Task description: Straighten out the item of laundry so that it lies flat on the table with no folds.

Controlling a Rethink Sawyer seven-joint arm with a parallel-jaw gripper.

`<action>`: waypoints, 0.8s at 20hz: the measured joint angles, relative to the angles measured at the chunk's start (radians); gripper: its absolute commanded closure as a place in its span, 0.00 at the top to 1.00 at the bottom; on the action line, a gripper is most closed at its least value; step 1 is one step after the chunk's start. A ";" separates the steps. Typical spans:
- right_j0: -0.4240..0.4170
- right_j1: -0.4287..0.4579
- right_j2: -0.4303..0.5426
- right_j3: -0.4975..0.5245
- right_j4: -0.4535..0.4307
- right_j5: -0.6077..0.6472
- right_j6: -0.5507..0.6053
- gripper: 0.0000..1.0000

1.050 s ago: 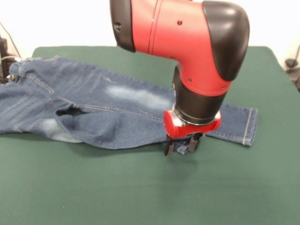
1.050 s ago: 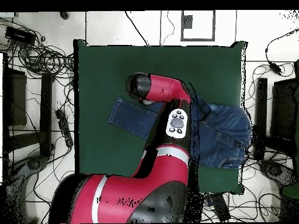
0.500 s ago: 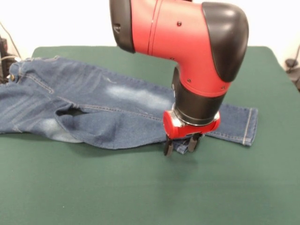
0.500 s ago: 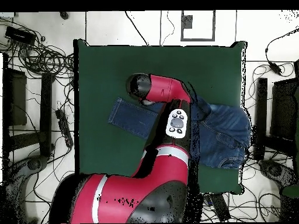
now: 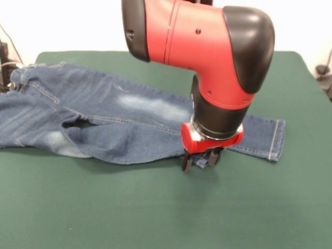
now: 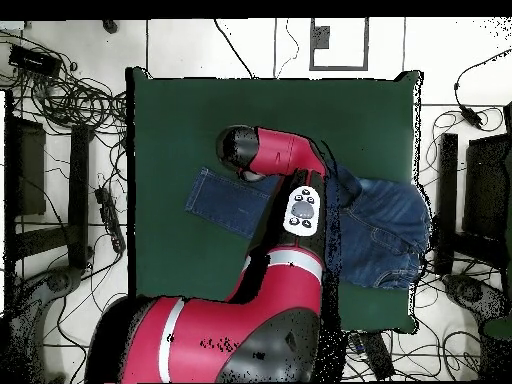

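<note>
You are in the grasp-and-pull step: the end effector [image 5: 199,162] is down at the near edge of the jeans [image 5: 119,122], its two fingers fully open with a bit of denim between them, so it reads as straddling the hem of the folded-under leg. The tips sit at or just above the tabletop [image 5: 155,212].

The jeans lie across the far half of the tabletop in the front view. The waistband reaches the left edge, and the overhead view shows it running over that edge. One leg stretches out flat toward the right edge. The other leg is doubled over beneath it, with a dark gap at the crotch where the cloth bunches.

Your next move, as I judge it, is to close the fingers, lift slightly and draw the gripped leg toward the near edge, away from the straight leg, so the fold opens. Keep the pull low and slow, or the whole garment may slide instead of unfolding.
</note>
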 measured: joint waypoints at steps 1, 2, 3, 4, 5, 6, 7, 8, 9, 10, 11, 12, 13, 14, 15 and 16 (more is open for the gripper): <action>0.000 0.001 0.000 -0.001 0.000 0.004 0.000 1.00; 0.000 0.002 0.000 -0.003 0.000 0.009 0.000 1.00; 0.000 0.002 -0.001 -0.004 0.000 0.011 0.000 1.00; 0.000 0.004 -0.001 -0.006 0.000 0.014 0.000 1.00; 0.000 0.004 -0.001 -0.007 0.000 0.015 0.000 1.00; 0.000 0.005 -0.002 -0.009 0.000 0.018 0.000 1.00; 0.000 0.005 -0.002 -0.010 0.000 0.020 0.000 1.00; 0.000 0.005 -0.002 -0.010 0.000 0.021 0.000 1.00; 0.000 0.005 -0.002 -0.010 0.000 0.022 0.000 1.00; 0.000 0.005 -0.002 -0.010 0.000 0.022 0.000 1.00; 0.000 0.005 -0.002 -0.010 0.000 0.023 0.000 1.00; 0.000 0.005 -0.002 -0.010 0.000 0.023 0.000 1.00; 0.000 0.004 -0.002 -0.008 0.000 0.023 0.000 1.00; 0.000 0.003 -0.002 -0.006 0.000 0.023 0.000 1.00; 0.000 0.001 -0.002 -0.003 0.000 0.023 0.000 1.00; 0.000 -0.001 -0.002 -0.001 0.000 0.023 0.000 1.00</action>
